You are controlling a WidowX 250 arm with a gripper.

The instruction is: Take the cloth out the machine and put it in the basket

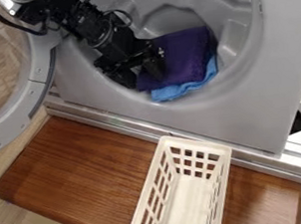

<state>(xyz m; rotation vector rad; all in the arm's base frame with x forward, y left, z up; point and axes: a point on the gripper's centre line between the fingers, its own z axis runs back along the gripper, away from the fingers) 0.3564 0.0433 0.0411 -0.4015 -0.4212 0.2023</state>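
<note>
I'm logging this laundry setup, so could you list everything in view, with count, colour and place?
Purple cloth: one, purple, in the machine, over the blue one
Blue cloth: one, bright blue, partly under the purple one
Basket: one, cream, on the board below the machine
Machine: one, grey, top and centre
Door: one, grey-rimmed, swung open at left
Board: one, brown wood, below the machine
Rails: several, silver, below the machine and at right
Arm: one, black, from upper left
Gripper: one, black, fingers open, at the purple cloth's left
</note>
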